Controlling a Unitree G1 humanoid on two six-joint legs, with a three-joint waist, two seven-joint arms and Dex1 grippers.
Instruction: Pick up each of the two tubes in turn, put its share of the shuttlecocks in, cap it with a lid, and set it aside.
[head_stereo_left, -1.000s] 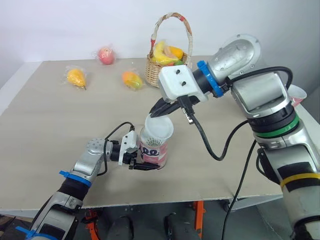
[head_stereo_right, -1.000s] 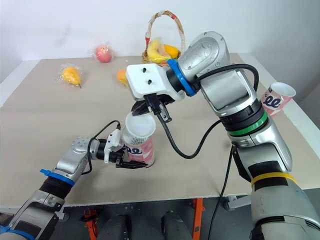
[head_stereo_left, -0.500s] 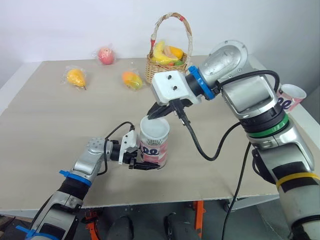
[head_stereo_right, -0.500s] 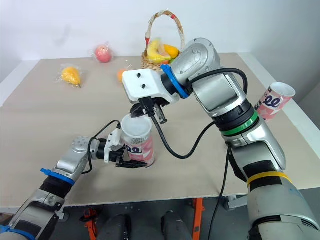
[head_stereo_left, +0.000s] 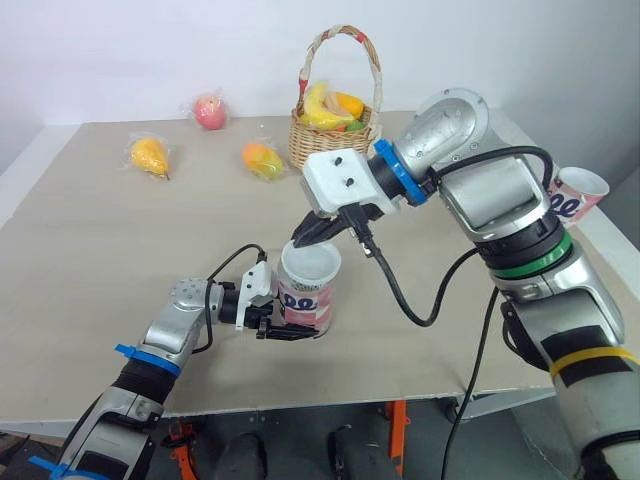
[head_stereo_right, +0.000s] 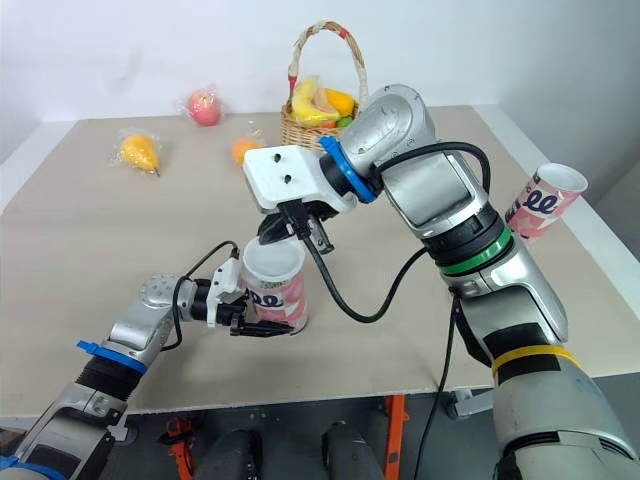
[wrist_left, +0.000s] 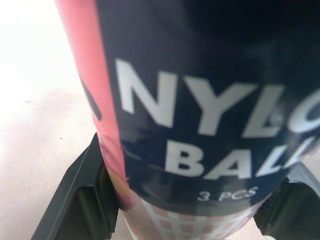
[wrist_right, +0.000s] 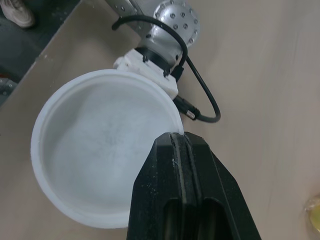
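white lid (head_stereo_left: 311, 263) sits on the tube (head_stereo_left: 303, 303), your right gripper (head_stereo_left: 300, 238) pinching its rim. left gripper (head_stereo_left: 275, 320) clamps that tube near the worktop's (head_stereo_left: 90, 270) front edge, bare board either side. two tubes counted: second tube (head_stereo_left: 572, 198) tilted past the right edge. three wrapped fruits (head_stereo_left: 150, 153), one basket (head_stereo_left: 322, 150), far back.

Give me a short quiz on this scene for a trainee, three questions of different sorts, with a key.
1. True or false: the left gripper clamps the tube near its base while the tube stands upright on the table.
2. What does the right gripper pinch? A) the rim of the white lid on top of the tube; B) a spoon; C) a sponge.
3. Fill in: the second tube sits tilted at the table's ___ edge, by the robot's sides.

Key: 1 true; 2 A; 3 right.
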